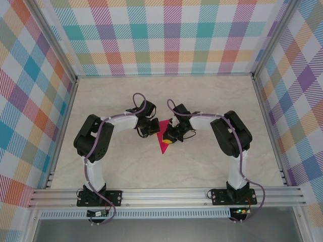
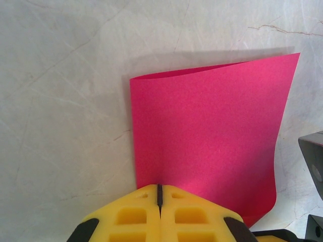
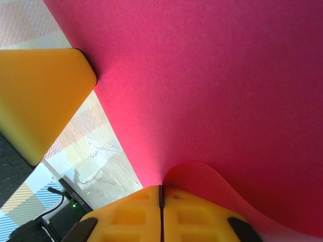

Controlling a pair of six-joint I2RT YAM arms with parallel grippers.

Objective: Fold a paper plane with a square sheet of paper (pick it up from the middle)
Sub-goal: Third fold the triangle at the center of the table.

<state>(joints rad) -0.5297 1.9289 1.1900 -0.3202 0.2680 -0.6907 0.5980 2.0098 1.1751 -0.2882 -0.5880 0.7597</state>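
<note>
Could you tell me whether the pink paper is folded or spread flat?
Loosely bent over, not flat: the sheet shows a second layer along its far edge and curls beside the right pincer. Crease: cannot tell.

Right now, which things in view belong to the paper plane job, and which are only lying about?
Belong to the job:
- pink sheet of paper
- left gripper, shut on the sheet
- right gripper, shut on the sheet

Only surroundings:
- marble table
- checked walls
- metal frame
</note>
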